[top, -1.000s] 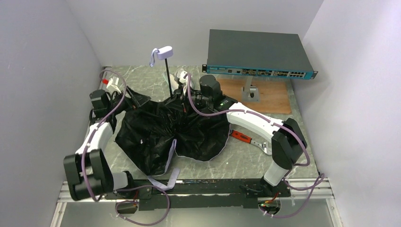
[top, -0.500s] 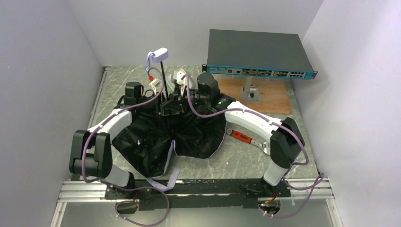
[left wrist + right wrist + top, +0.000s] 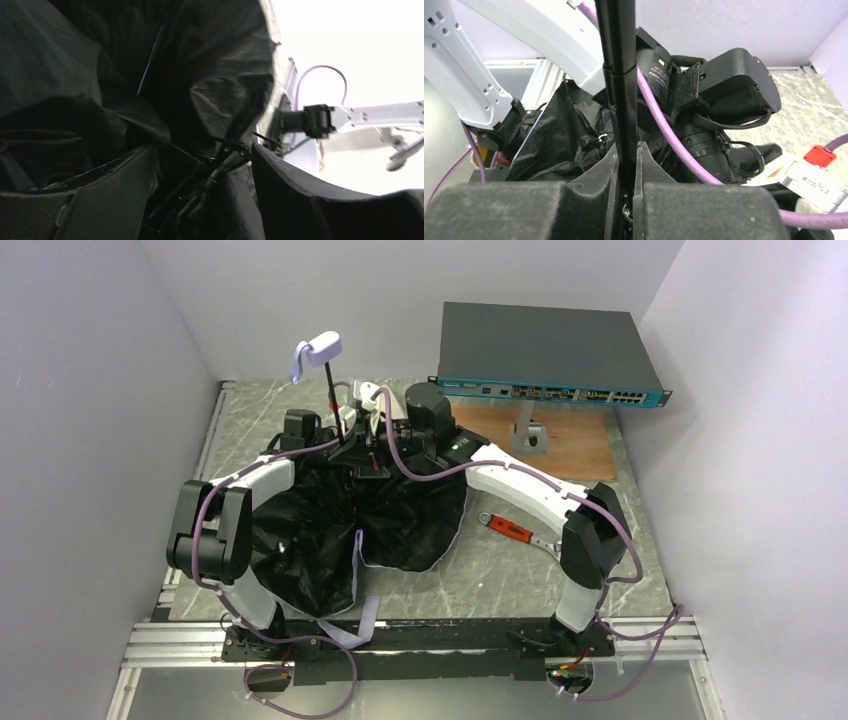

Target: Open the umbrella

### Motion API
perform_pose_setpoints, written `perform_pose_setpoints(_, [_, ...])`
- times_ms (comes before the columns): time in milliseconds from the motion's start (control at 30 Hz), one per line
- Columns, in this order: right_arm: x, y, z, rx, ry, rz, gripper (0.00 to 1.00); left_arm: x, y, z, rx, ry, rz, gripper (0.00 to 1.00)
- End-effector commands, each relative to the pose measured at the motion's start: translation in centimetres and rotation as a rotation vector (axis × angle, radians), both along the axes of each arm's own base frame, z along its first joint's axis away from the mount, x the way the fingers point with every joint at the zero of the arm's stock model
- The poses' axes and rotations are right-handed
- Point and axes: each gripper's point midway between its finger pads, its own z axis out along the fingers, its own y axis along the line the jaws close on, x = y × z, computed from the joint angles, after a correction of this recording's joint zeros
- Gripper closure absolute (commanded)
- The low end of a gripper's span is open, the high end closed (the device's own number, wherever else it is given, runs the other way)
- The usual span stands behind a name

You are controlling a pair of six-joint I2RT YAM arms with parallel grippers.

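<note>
Mid-table, right fingers tight on umbrella shaft; left fingers wide (amid black fabric)

R gripper clamps umbrella shaft at 6 o'clock; L arm w/ purple cable at 2, black canopy at 8.

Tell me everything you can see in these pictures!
umbrella: one, black inside, pale purple handle, spread mid-table
box: one, grey with blue front, back right on a stand
wooden board: one, brown, under the stand
tool: one, red handle, right of the umbrella
table: one, grey marble, under everything
left gripper: one, black, open among the umbrella's folds
right gripper: one, black, shut on the umbrella's shaft
</note>
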Motion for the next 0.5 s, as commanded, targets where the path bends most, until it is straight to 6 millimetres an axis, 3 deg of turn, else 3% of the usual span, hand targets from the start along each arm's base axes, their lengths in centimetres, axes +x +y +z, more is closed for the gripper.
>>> perform_pose_setpoints(0, [-1.7, -0.1, 7.6, 0.151, -0.133, 0.070, 1.00, 4.2, 2.6, -2.6, 0.146, -0.039, 0.181, 0.22])
perform_pose_setpoints(133, [-2.3, -0.9, 8.9, 0.167, -0.145, 0.062, 1.00, 6.9, 5.9, -4.2, 0.187, -0.012, 0.293, 0.19])
perform_pose_setpoints(267, [-2.4, -1.6, 8.9, 0.164, -0.139, 0.039, 1.00, 9.3, 8.0, -4.1, 0.218, -0.044, 0.315, 0.17])
perform_pose_setpoints(367, [-1.4, -2.0, 7.4, 0.137, -0.125, -0.012, 1.00, 10.1, 7.4, -1.5, 0.165, -0.097, 0.241, 0.14])
perform_pose_setpoints(467, [0.1, -2.2, 5.5, 0.108, -0.079, -0.062, 1.00, 9.2, 6.2, 3.0, 0.065, -0.194, 0.163, 0.09])
